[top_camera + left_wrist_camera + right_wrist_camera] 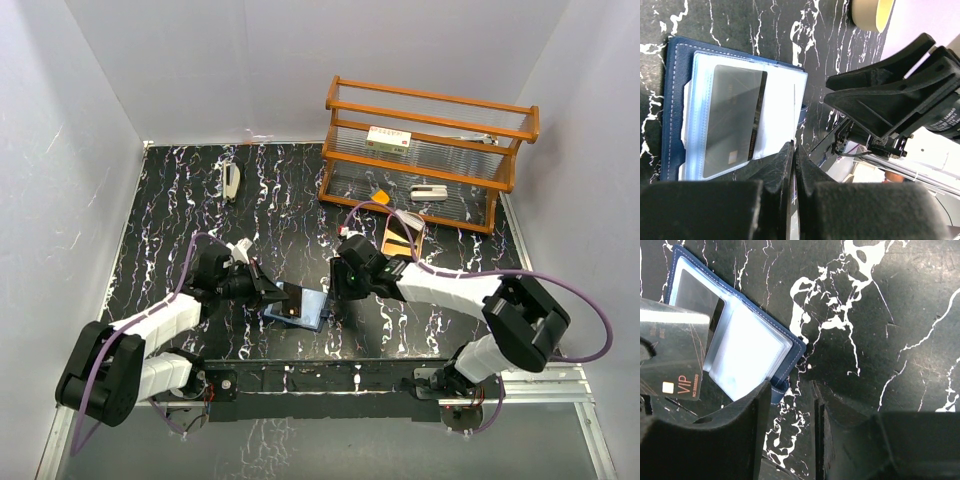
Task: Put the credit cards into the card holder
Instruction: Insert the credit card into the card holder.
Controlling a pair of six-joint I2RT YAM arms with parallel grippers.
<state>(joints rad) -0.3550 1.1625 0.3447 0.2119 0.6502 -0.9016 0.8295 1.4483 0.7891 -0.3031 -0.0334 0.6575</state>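
Observation:
The card holder lies open on the black marbled table, navy outside with pale clear sleeves inside. One dark grey credit card sits in a sleeve. My left gripper is shut on a second credit card, dark with a chip and "VIP" print, held on edge over the sleeves. At the holder's right side my right gripper is open with only tabletop between its fingers. Its left finger is beside the holder's snap tab. In the top view both grippers meet at the holder, left and right.
A wooden rack with wire mesh shelves stands at the back right with small items on it. A gold tray lies in front of it, just behind my right arm. A small white object lies at the back left. White walls close in the table.

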